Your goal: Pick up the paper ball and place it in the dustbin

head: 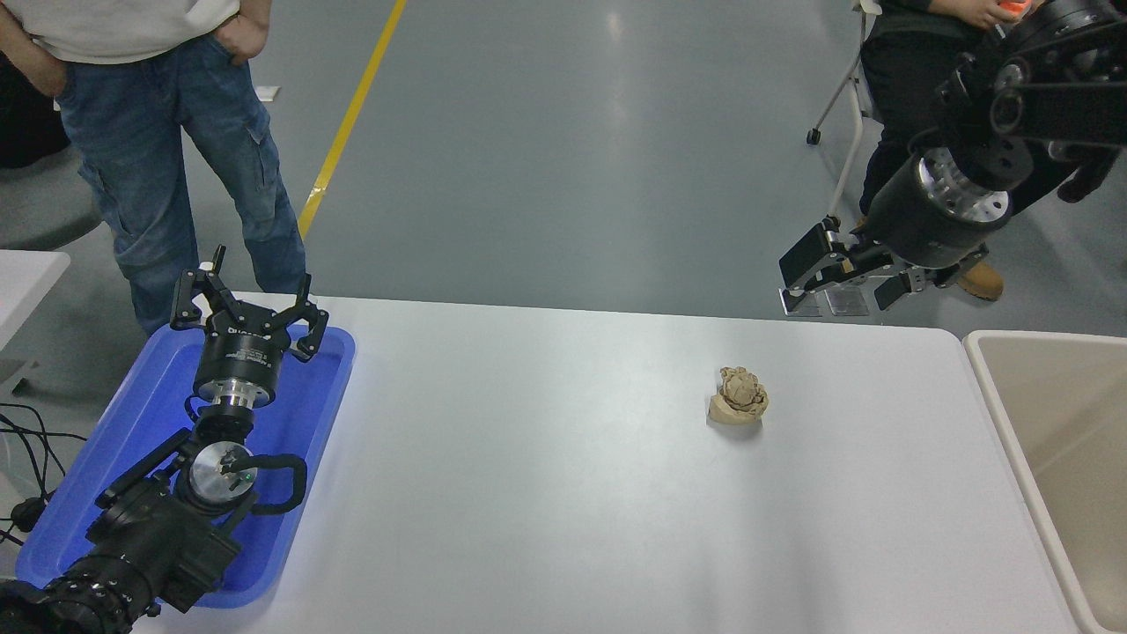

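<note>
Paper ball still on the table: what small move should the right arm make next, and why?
Probably bring the right gripper toward the camera and down over the paper ball. The gripper is open and empty, raised beyond the table's far edge, apart from the ball. The ball lies alone on the table, left of the dustbin.

We see the paper ball point(740, 396) as crumpled, rough, matt tan paper. The bench point(546, 493) looks smooth white with a soft sheen. The dustbin point(1048, 423) appears to be smooth cream plastic, the tray point(330, 387) glossy blue plastic. Both hands, left point(249, 310) and right point(841, 280), are matt black with bright metal collars. The floor point(572, 158) is glossy grey.
</note>
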